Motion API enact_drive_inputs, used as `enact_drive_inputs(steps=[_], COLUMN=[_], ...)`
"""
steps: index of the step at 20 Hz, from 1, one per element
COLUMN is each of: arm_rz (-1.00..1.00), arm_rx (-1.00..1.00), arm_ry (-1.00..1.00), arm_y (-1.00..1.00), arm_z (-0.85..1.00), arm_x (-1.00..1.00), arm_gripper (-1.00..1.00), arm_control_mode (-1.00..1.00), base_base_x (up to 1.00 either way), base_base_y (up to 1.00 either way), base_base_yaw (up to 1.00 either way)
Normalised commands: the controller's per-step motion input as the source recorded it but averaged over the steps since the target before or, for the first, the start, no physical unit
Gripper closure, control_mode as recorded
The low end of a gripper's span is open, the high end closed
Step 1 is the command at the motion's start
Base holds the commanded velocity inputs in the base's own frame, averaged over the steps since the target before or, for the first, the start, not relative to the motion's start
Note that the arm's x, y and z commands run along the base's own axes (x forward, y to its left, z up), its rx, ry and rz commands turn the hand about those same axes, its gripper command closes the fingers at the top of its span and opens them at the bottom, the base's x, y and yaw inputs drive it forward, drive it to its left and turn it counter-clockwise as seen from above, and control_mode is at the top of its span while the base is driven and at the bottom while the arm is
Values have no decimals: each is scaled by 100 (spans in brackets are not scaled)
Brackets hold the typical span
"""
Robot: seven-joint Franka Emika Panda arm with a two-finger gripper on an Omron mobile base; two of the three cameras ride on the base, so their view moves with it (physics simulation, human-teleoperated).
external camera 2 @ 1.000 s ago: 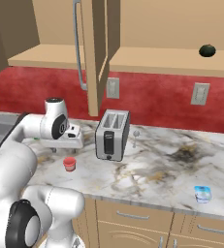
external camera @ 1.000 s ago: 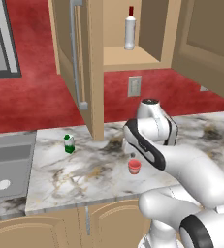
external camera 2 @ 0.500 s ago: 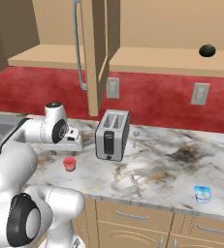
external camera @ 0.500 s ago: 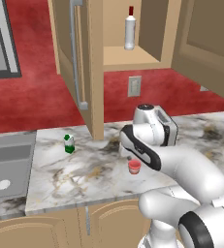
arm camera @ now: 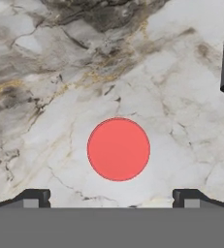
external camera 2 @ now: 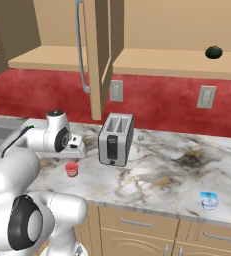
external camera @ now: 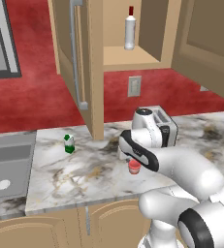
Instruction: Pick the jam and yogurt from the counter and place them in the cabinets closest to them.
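The jam [arm camera: 118, 149] is a small red pot standing upright on the marble counter, seen from straight above in the hand view. My gripper [arm camera: 112, 198] hangs over it, open, with one dark fingertip [arm camera: 33, 197] on each side and nothing between them. From the base cameras the jam [external camera: 134, 167] [external camera 2: 72, 169] sits just under my hand [external camera 2: 75, 150], left of the toaster. The yogurt [external camera 2: 209, 200], a white cup with a blue band, stands far right near the counter's front edge. The tan wall cabinets [external camera: 128, 55] [external camera 2: 137, 57] stand open above.
A silver toaster [external camera 2: 116, 139] [external camera: 158, 130] stands close to the right of the jam. A green-and-white container [external camera: 69, 144] sits to the left, next to the sink [external camera: 7, 164]. An open cabinet door [external camera 2: 99, 50] hangs over the counter. A bottle [external camera: 130, 28] stands on the shelf; a dark round object [external camera 2: 214, 51] lies on another.
My arm has sunk a little, bringing the hand lower over the jam. The jaws stay open and the jam has not moved.
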Motion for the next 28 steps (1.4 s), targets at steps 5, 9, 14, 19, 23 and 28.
enact_drive_inputs(steps=[5,9,14,19,23,28], arm_rz=[0,0,0,0,0,0], arm_rx=[0,0,0,0,0,0], arm_ry=[-5,-4,-4,-5,-5,-5], arm_y=[0,0,0,0,0,0], arm_z=[-14,-16,-17,-17,-16,-14], arm_x=[9,6,3,0,0,2], arm_gripper=[-100,-100,-100,-100,-100,-100], arm_control_mode=[-100,-100,-100,-100,-100,-100], base_base_x=[0,0,0,0,0,0], base_base_y=[0,0,0,0,0,0], base_base_yaw=[0,0,0,0,0,0])
